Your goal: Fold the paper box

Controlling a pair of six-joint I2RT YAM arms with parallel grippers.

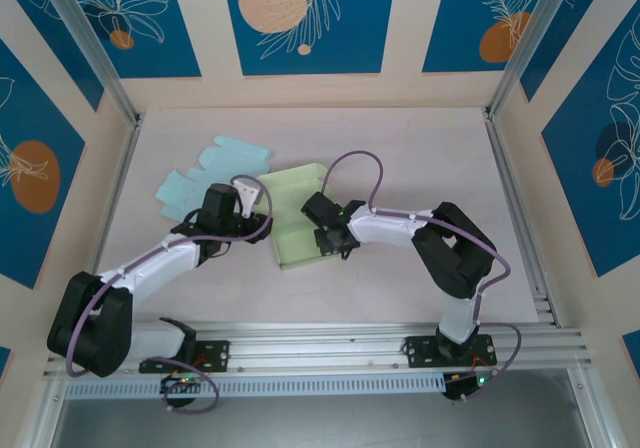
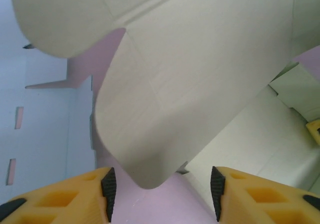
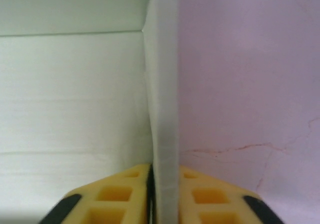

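Paper box (image 1: 295, 203) looks half-formed: my right gripper (image 3: 152, 173) pinches an upright wall (image 3: 162, 84), my left gripper (image 2: 162, 194) stands open astride a loose flap (image 2: 150, 134), and the closing folds remain.

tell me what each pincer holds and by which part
Right pincer pinches the paper box by its upright side wall; left pincer stands open at a flap, gripping nothing.

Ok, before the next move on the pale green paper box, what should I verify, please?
1. Right gripper shut on the upright pale green box wall: ok.
2. Rounded pale green flap lies between the fingers of the left gripper: ok.
3. Left black pads touching that flap: not ok, a gap shows on both sides.
4. Flat light blue paper sheet clear of the left arm: cannot tell.
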